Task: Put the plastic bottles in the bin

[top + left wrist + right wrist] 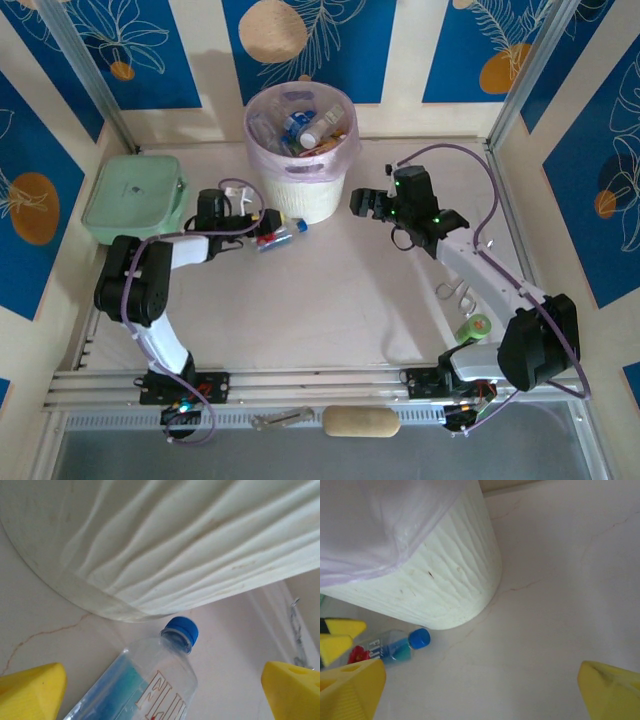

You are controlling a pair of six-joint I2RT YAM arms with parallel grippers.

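Pale marbled tabletop (340, 300), blue leaf-print panels (150, 50) all round, and the white bin (305, 195) with its pink liner (262, 140) stands at the far middle, several bottles (300, 130) already heaped inside. Left gripper (267, 228) is down low just beside the bin's base, jaws spread wide. A clear blue-capped bottle (150, 680) lies on the table between its yellow fingertips (32, 692), cap pointing at the bin wall (neither tip touches it in the wrist view). Right gripper (366, 203) hangs on the bin's other side, jaws wide as well, nothing in them. Near the right arm's base a green roll (475, 327) lies on the table, well apart from the bin. Pale-green lidded box (135, 195) sits far left.
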